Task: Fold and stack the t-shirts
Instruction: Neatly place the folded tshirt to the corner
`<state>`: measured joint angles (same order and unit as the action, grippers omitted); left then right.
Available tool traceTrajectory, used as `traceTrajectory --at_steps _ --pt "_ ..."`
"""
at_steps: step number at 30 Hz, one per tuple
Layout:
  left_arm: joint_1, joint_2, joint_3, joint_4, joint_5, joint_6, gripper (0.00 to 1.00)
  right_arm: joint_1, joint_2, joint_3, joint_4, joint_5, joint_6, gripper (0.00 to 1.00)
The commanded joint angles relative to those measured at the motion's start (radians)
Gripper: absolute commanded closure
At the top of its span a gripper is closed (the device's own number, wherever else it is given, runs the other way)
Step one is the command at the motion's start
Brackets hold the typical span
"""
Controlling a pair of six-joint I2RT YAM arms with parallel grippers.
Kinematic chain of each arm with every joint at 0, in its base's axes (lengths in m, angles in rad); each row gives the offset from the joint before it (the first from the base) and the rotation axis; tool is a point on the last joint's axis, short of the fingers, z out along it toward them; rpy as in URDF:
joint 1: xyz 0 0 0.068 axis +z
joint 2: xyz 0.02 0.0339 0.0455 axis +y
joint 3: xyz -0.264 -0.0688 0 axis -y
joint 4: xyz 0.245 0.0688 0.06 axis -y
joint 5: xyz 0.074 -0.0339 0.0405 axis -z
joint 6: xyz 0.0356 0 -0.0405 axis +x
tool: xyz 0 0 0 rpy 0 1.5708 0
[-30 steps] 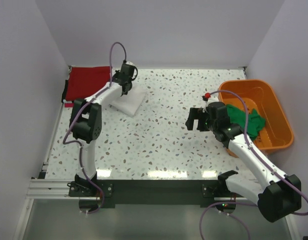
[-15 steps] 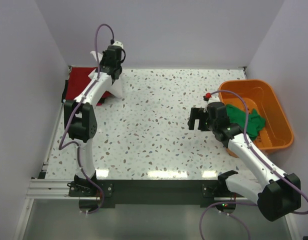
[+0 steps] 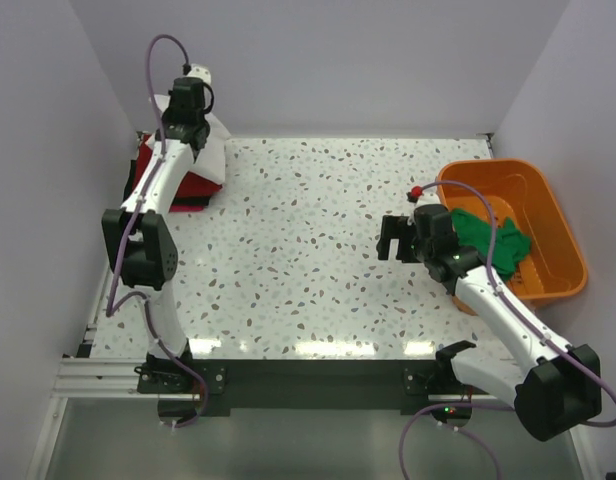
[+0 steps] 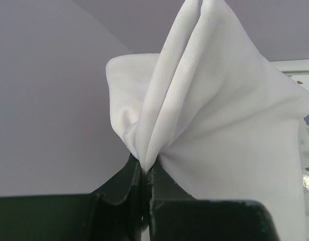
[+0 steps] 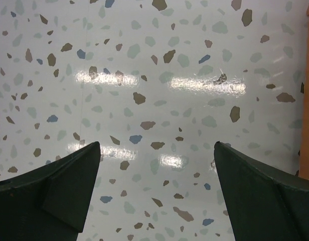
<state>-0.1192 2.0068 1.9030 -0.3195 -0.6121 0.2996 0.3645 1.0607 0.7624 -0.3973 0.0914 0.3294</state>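
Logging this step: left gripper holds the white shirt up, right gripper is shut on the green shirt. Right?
No. The right wrist view shows the right gripper open and empty over the table; the green shirt lies in the orange tub. The left gripper does hold the white shirt.

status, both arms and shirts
Left gripper shut on white t-shirt, held above red t-shirt. Right gripper open, over table. Green t-shirt in orange tub.

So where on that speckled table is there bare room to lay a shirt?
The wide middle of the table, between the red shirt and the orange tub, is bare. Crowded: the far-left corner, where the left hand holds the white shirt.
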Motion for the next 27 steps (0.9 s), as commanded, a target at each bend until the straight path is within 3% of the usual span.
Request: traceTrajectory --at_steps 1,8,20,24,25,26,27 --pt "0.046 -0.077 -0.030 0.049 0.070 -0.008 1.00 0.001 0.007 0.000 0.014 0.010 0.010 0.01" --pt "0.105 0.013 -0.045 0.062 0.133 -0.034 1.00 0.001 0.010 0.005 0.008 0.028 0.004 0.01" --pt "0.202 0.159 0.036 0.057 0.104 -0.053 1.00 0.001 0.056 0.005 0.021 0.044 0.007 0.01" --pt "0.223 0.168 0.073 0.017 0.120 -0.080 0.54 0.001 0.045 0.017 0.014 0.054 0.007 0.01" --pt "0.231 0.165 0.080 0.010 0.114 -0.102 0.35 0.001 0.041 0.017 0.014 0.053 0.007 0.01" --pt "0.233 0.161 0.094 -0.007 0.107 -0.115 0.02 0.001 0.027 0.017 0.008 0.048 0.007 0.01" --pt "0.234 0.150 0.099 -0.013 0.107 -0.131 0.00 0.001 0.019 0.018 0.003 0.048 0.007 0.01"
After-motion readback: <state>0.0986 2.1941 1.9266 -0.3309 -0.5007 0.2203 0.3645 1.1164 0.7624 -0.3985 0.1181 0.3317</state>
